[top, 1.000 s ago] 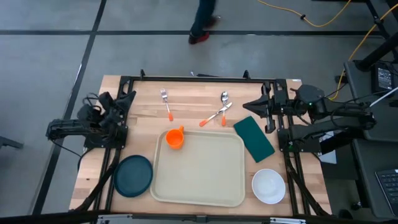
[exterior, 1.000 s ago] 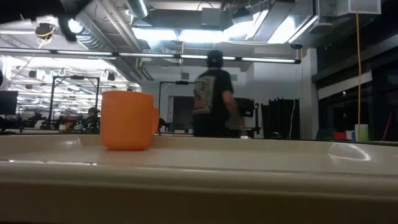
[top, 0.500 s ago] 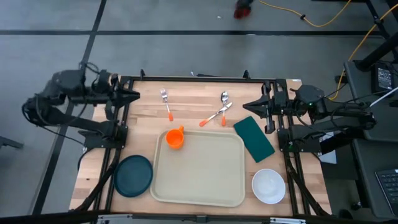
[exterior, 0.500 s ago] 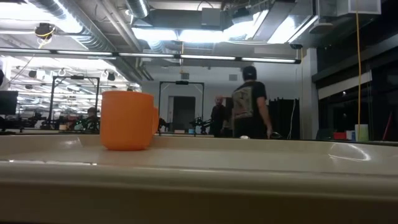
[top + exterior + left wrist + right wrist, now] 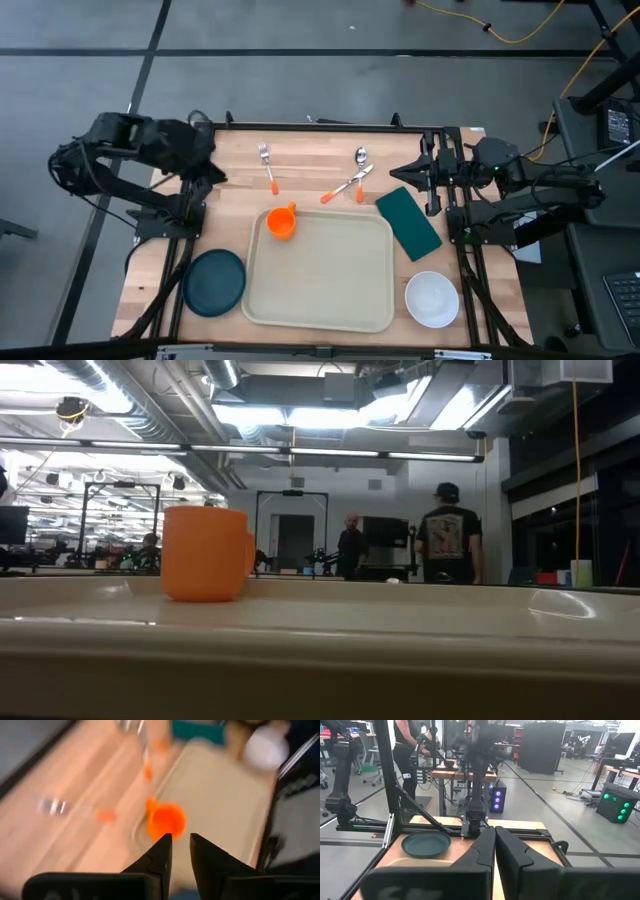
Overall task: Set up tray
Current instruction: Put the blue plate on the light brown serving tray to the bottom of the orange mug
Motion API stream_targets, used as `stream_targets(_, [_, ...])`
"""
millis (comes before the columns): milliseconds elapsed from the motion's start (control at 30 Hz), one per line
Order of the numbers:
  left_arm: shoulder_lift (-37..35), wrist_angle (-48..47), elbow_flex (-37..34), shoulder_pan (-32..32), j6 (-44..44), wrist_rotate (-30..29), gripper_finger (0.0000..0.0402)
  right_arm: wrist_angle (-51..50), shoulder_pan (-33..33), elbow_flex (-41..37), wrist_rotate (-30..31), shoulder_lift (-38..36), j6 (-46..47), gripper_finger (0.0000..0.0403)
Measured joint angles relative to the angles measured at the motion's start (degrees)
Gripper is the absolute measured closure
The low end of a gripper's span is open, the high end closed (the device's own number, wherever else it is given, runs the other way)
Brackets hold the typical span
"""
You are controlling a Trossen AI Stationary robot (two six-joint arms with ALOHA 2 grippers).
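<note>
**Tray waits mid-surface with a cup in its corner**

Tray, cream and round-cornered, lies flat between the two arms, nearer the front edge of the wooden surface than either gripper. An orange cup stands in the tray corner closest to the left gripper, handle toward the back. That gripper hangs above the surface's back left area, tilted down toward the cup, its fingers a narrow gap apart and holding nothing.

Beyond the cup, between the grippers, lie a fork with an orange handle, a spoon and another orange-handled utensil crossing it. A dark green cloth lies just beside the tray, below the right gripper, which rests at the surface's right edge with its fingers pressed together, empty. A dark blue plate sits just beside the tray on the left gripper's side; a white bowl sits near the tray's opposite front corner.

People stand in the room behind.
</note>
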Motion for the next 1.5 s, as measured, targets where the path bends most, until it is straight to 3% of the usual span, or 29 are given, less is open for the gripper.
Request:
stream_targets(233, [0.67,-3.89,-8.44,-3.57,-3.62,2.95,0.0282,-2.07,-0.02,0.0,0.0,0.0,-0.63,0.0384])
stream_targets(567, [0.01,-1.58,-27.8,-8.04,-10.21,7.32,0.0202,-2.56,-0.02,0.0,0.0,0.0,-0.76,0.0384])
stream_targets(867, [0.05,12.4,-39.07,-14.14,-10.43,10.4,0.0196,-2.56,-0.01,0.0,0.0,0.0,-0.17,0.0384])
stream_targets(1100, [0.02,18.94,-44.95,-19.79,-3.43,11.44,0.0196,-2.78,-0.02,0.02,0.0,0.0,-0.15,0.0384])
stream_targets(1500, [4.0,28.74,-51.46,-21.71,2.89,14.38,0.0196,-2.85,-0.01,0.02,0.0,0.0,0.54,0.0384])
